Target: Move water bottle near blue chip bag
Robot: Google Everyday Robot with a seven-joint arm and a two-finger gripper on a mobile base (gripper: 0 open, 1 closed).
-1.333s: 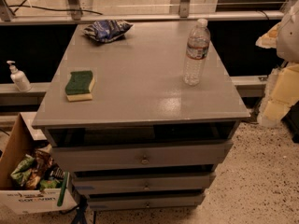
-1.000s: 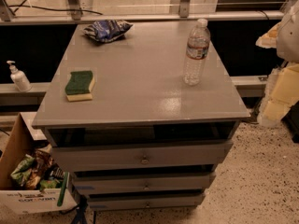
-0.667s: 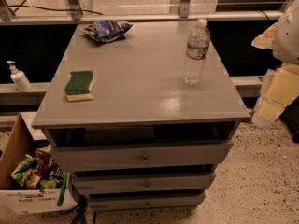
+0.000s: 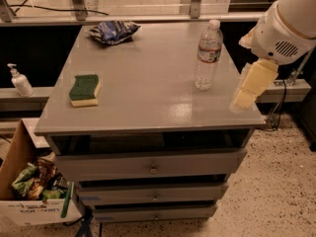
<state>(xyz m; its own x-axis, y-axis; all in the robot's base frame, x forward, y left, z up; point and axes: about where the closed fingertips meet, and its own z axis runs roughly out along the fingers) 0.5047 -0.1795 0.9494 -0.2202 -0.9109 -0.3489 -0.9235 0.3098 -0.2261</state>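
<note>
The water bottle is clear with a white cap and a pale label band. It stands upright on the right side of the grey table top. The blue chip bag lies wrinkled at the far left corner of the top. My gripper hangs from the white arm at the table's right edge. It is to the right of the bottle, a little nearer the front, and not touching it.
A green-and-yellow sponge lies on the left of the top. The table has drawers below. A white pump bottle stands on a ledge at left. A cardboard box of snack bags sits on the floor at lower left.
The arm and gripper have moved left, from beyond the table's right edge to over that edge, closer to the water bottle. The bottle, bag and sponge have not moved.
</note>
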